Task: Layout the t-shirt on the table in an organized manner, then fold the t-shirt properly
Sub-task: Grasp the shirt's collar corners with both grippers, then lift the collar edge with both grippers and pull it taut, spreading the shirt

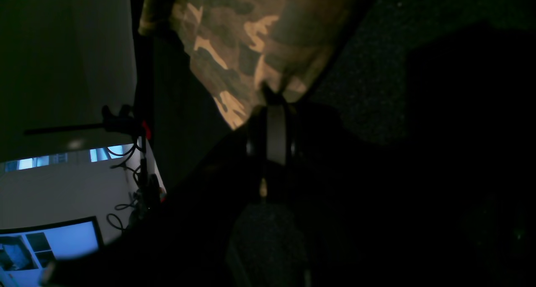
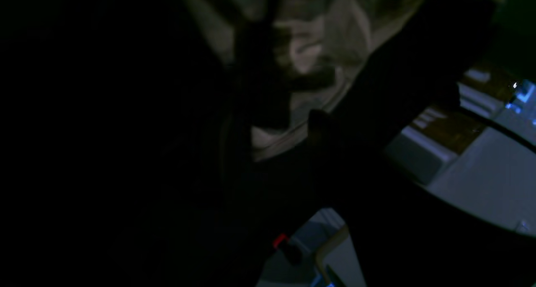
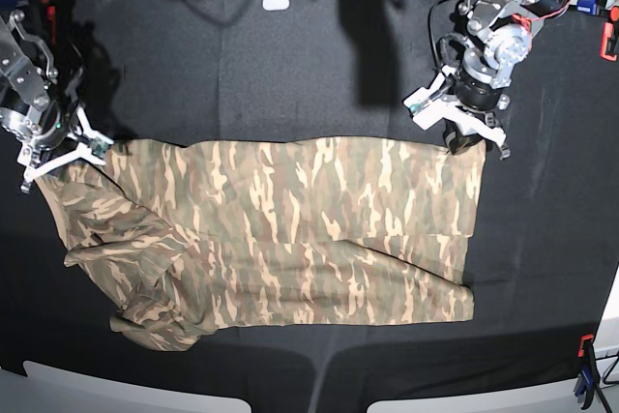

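T-shirt (image 3: 290, 229) corner pinched in left gripper (image 3: 464, 142); right gripper (image 3: 60, 157) at opposite corner

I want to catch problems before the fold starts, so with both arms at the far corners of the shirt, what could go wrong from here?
1. The left gripper is shut on just the corner tip of the t-shirt; a pull could slip it free.
2. The right gripper looks open at its corner, so a one-sided pull may skew the shirt on the table.
3. The bunched sleeve area nearest the camera could get folded in crumpled.
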{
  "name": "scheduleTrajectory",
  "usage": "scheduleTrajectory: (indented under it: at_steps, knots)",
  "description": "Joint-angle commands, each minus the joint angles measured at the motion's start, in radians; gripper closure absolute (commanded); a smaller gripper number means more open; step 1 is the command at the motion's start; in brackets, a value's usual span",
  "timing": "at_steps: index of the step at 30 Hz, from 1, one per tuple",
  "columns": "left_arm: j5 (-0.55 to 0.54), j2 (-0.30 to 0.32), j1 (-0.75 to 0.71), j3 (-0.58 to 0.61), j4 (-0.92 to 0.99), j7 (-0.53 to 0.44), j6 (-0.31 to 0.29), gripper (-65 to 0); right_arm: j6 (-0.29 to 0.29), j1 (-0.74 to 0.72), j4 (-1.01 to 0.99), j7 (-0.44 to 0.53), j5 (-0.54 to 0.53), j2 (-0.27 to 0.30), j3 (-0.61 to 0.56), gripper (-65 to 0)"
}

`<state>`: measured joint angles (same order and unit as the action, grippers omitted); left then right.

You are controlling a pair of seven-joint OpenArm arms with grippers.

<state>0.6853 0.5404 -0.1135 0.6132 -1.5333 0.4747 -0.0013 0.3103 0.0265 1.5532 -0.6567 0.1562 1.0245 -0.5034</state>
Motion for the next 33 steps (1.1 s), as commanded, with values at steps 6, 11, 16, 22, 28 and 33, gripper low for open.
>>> scheduleTrajectory:
  at_steps: [6, 11, 16, 22, 28, 33]
  knots:
    - [0.002, 0.003, -0.003, -0.002, -0.002, -0.001, 0.002, 0.0, -0.004, -0.015, -0.120, 0.101, 0.010, -0.025, 0.012, -20.2]
    - [0.002, 0.003, -0.003, -0.002, -0.002, -0.002, 0.002, 0.0, -0.082, -0.024, -0.163, 0.134, 0.095, -0.074, 0.012, -20.2]
    - [-0.006, 0.003, -0.003, -0.002, -0.002, -0.001, 0.002, 0.0, -0.053, -0.060, -0.203, 0.146, 0.100, -0.119, 0.012, -20.2]
    - [-0.006, 0.003, -0.003, -0.002, -0.002, -0.001, 0.005, 0.0, -0.056, -0.081, -0.244, 0.153, 0.126, -0.148, 0.012, -19.9]
    - [-0.006, 0.003, -0.003, -0.002, -0.002, -0.001, 0.005, 0.0, -0.056, -0.081, -0.244, 0.156, 0.132, -0.169, 0.012, -12.6]
    - [-0.004, 0.003, -0.002, -0.002, -0.002, 0.008, 0.005, 0.0, -0.056, -0.081, -0.243, 0.140, 0.133, -0.174, 0.012, 0.0]
